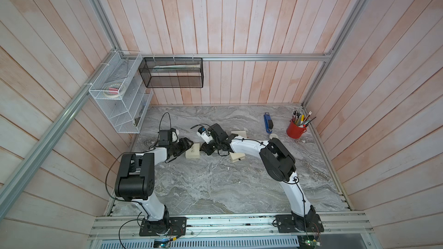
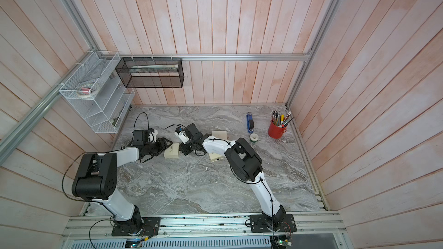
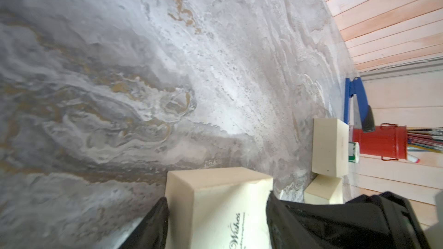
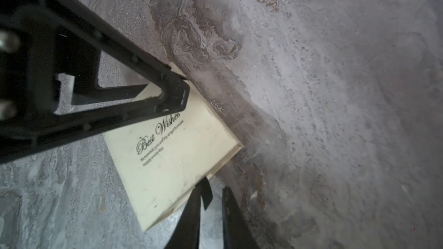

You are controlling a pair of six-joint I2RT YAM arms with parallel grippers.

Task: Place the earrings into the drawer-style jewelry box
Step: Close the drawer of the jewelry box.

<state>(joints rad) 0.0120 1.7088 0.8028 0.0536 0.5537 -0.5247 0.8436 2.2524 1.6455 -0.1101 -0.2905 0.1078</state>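
We're right over the action: the left gripper (image 3: 217, 200) sits astride the cream jewelry box (image 4: 172, 164), the one lettered "Best Wishes". Its jaws are spread just to the box's width and its fingers (image 3: 155, 223) are at opposite sides, but it does not have the box clamped. The box lies flat on the marble table (image 1: 215, 188).

Farther along that same box we pick up the right gripper (image 4: 214, 185). Its jaws are almost together, with only a slim gap between them and the box's black pull tab showing in that gap. Its tips hang at the box's edge near a corner. Whether the inner finger touches the box, we cannot tell.

And the earrings? We make out only one tiny pale speck (image 4: 253, 195), on the marble just beside the right gripper's outer finger and clear of the box. It is too small for us to be sure.

Beyond the right gripper lie two other cream boxes (image 3: 330, 147). A blue stapler (image 1: 268, 122) and a red pen cup (image 1: 296, 129) stand well beyond those.
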